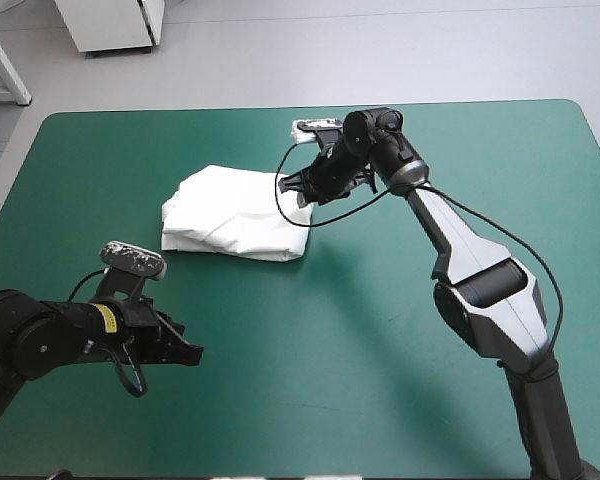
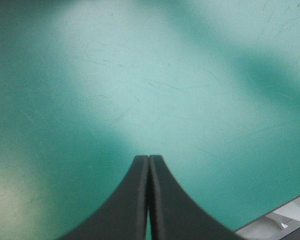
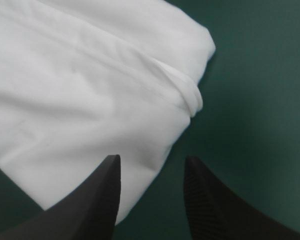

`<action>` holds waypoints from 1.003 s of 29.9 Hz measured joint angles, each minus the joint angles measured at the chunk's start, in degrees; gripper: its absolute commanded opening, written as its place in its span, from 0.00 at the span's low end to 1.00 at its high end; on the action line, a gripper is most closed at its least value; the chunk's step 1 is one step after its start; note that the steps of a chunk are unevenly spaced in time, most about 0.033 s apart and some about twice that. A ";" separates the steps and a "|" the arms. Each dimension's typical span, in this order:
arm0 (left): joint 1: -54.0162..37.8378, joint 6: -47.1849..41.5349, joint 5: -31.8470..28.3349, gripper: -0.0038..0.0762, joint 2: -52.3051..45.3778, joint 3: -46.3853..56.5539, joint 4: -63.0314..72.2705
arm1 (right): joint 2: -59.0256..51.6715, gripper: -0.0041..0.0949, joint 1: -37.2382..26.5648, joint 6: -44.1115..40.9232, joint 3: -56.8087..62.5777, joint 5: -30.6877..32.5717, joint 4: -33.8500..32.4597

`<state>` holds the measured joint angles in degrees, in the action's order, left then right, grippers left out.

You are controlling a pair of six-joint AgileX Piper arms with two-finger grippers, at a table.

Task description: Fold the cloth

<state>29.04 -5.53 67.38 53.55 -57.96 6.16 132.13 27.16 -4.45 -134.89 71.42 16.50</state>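
We see the T-shirt [image 1: 238,213] as a folded white bundle lying left of centre in the far half of the teal-green cover [image 1: 380,340]. Our right gripper [image 3: 152,162] hangs over its right edge, fingers apart and empty. Our left gripper [image 2: 148,158] sits near the front left, well apart from it, fingers pressed together over bare cover, holding nothing

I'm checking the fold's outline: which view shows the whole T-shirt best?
The high view: the T-shirt lies there whole, a folded bundle on the teal-green cover, the right gripper at its right edge. The right wrist view shows only one corner, partly between the open fingers. The left wrist view shows only bare cover.
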 measured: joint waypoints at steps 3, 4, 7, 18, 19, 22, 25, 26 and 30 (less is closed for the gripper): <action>0.00 0.00 0.00 0.02 0.00 0.00 -0.38 | 0.06 0.44 -0.12 0.90 3.27 -0.05 0.80; 0.00 0.07 0.00 0.02 0.00 0.00 -0.44 | 0.06 0.44 -0.12 1.33 4.01 -0.05 1.32; 0.00 0.18 -0.05 0.02 0.00 0.00 -0.43 | 0.38 0.44 -0.12 2.40 5.90 -0.11 3.66; 0.00 0.13 -0.05 0.02 0.00 0.00 -0.43 | 4.08 0.42 -0.01 3.09 6.80 -1.84 9.16; 0.00 0.07 -0.05 0.02 0.00 0.00 -0.43 | 4.21 0.38 -0.01 3.20 6.75 -1.84 9.42; 0.00 0.03 -0.05 0.02 0.00 0.00 -0.43 | 4.51 0.08 -0.01 3.26 6.70 -1.84 9.88; 0.00 0.03 -0.05 0.02 0.00 0.00 -0.43 | 4.76 0.03 0.05 3.71 6.70 -1.84 9.46; 0.00 0.03 -0.05 0.02 0.00 0.00 -0.43 | 4.76 0.02 0.05 3.90 6.70 -1.84 9.20; 0.00 0.03 -0.05 0.02 0.00 0.00 -0.43 | 4.77 0.02 0.05 4.45 6.70 -1.84 8.73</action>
<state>29.04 -5.49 67.33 53.55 -57.96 5.73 136.89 27.21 0.00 -128.19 69.58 25.23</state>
